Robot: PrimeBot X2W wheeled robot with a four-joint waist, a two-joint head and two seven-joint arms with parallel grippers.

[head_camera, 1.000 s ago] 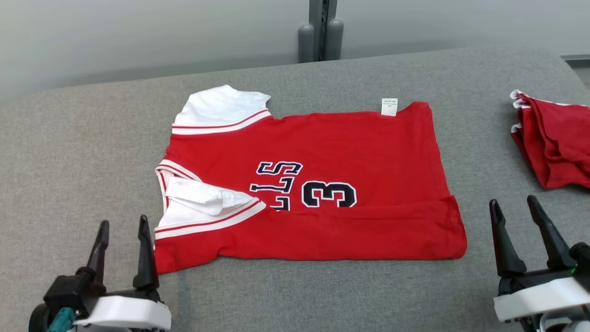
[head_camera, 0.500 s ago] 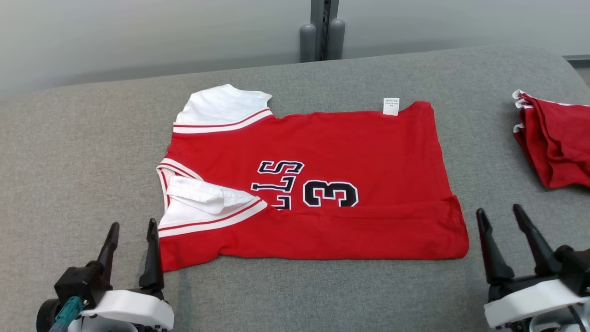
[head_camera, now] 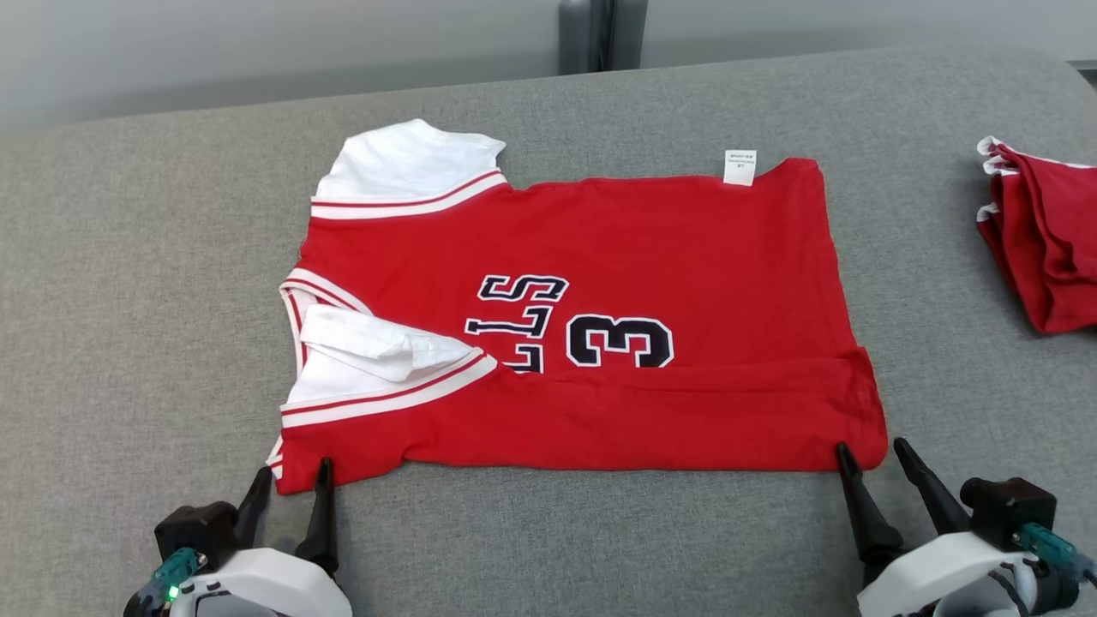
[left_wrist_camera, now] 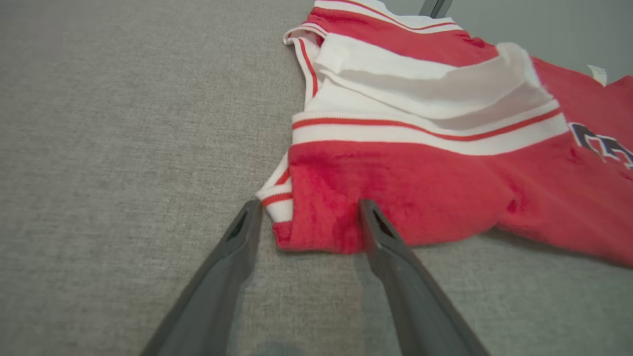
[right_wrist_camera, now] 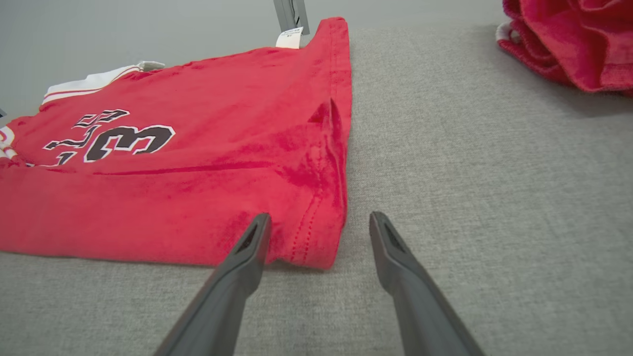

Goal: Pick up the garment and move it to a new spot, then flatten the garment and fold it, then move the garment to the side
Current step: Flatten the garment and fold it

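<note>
Two grippers sat low at the near corners of the garment, neither holding anything. Far left was bare grey woven tabletop fabric (head_camera: 128,257). The left gripper (head_camera: 295,467) had its dark fingers (left_wrist_camera: 225,267) spread apart, straddling the near-left corner of the red short-sleeved jersey with white striped sleeves (head_camera: 668,231). In the left wrist view one tip rested on grey cloth just outside the corner and the other sat at the red edge. Contact with the cloth: couldn't tell. The jersey lay flat mid-table, neck end left, hem right. One white sleeve (head_camera: 403,163) stuck out at the far-left corner. The other white sleeve (head_camera: 377,351) was folded in over the front. The near long edge was folded over as a red band, covering the lower part of the black white-outlined lettering but not the "3" (head_camera: 619,341). A grey post (head_camera: 600,34) stood beyond the far table edge. A small white label (head_camera: 740,166) poked out at the far edge, towards the hem end. The right gripper (head_camera: 871,446) was also spread wide, straddling the near-right hem corner. In the right wrist view one finger (right_wrist_camera: 237,277) had its tip at the stitched hem and the other lay on grey cloth just beside it. A bunched second red garment with white trim (head_camera: 1046,248) sat at the far right, well apart from the jersey.
</note>
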